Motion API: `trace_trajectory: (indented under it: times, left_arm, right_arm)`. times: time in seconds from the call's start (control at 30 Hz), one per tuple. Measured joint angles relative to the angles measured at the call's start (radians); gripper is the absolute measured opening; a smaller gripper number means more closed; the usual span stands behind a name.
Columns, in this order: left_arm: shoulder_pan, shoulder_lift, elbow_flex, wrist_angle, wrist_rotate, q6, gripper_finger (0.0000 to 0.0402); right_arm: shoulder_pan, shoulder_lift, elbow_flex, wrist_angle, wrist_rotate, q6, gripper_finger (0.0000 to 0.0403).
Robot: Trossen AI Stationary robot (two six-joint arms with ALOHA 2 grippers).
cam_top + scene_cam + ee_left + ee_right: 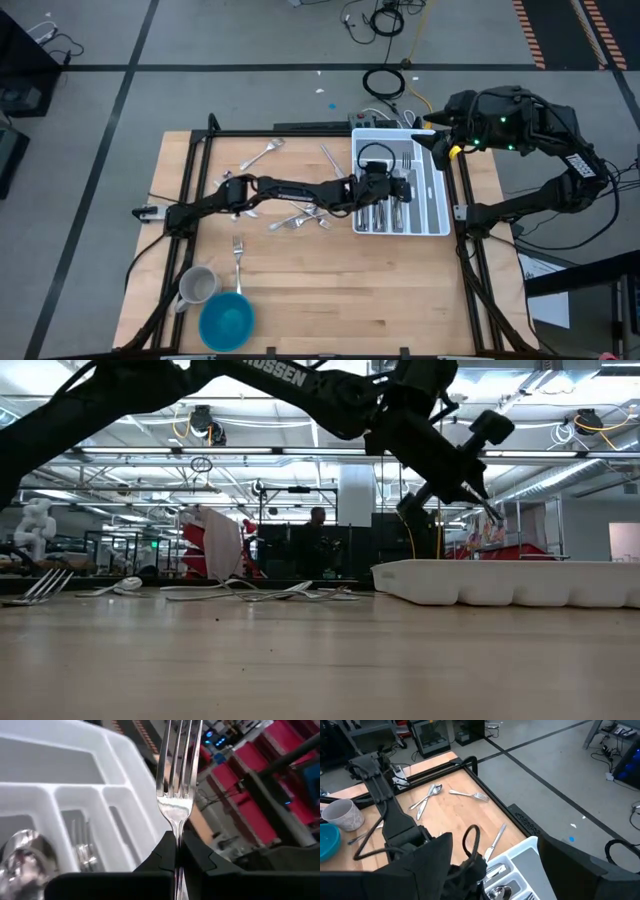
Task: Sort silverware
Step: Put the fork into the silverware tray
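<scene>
A shiny fork (177, 780) is held in my left gripper (176, 840), which reaches from the table's left over the white compartmented tray (437, 225). The fork's tines point past the fingertips, above the tray's compartments (115, 750). Those compartments hold a spoon (25, 855) and other silverware (82, 852). Loose silverware lies on the wood: a small heap (300, 220), a fork (262, 153), a knife (330, 157) and another fork (238, 250). My right gripper (437, 143) hangs open, high beyond the tray's far right corner. My left gripper pinches the fork's handle just behind the neck (176, 834) between its two fingers. The fork lies along the fingers, tines sticking out ahead. The fingers come from the table's left, slanting slightly down. The fork is lifted clear above the tray.
A grey mug (197, 285) and a blue bowl (227, 320) stand near the table's front left. Black frame bars (200, 150) run along the table's left and right sides. Cables (385, 82) lie on the floor beyond the far edge.
</scene>
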Motion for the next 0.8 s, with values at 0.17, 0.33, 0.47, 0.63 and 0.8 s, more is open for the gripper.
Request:
trace_trajectory:
  times: [0.17, 0.33, 0.47, 0.63, 0.8]
  left_arm:
    - [0.000, 0.047, -0.001, 0.032, -0.001, -0.088, 0.0013]
    - [-0.007, 0.099, -0.002, 0.048, 0.008, -0.184, 0.0013]
    - [-0.010, 0.118, -0.001, 0.034, 0.008, -0.194, 0.0013]
    - [-0.019, 0.132, -0.001, 0.016, -0.009, -0.199, 0.0013]
    - [-0.019, 0.138, 0.000, -0.006, -0.015, -0.217, 0.0013]
  right_arm:
    - [0.000, 0.004, 0.000, 0.000, 0.001, 0.000, 0.0286]
    - [0.000, 0.013, 0.000, 0.000, 0.000, 0.003, 0.0286]
    - [0.000, 0.018, -0.001, -0.001, -0.002, 0.003, 0.0286]
    - [0.000, 0.019, -0.001, -0.001, -0.003, -0.006, 0.0286]
    - [0.000, 0.019, -0.001, -0.001, -0.004, -0.011, 0.0286]
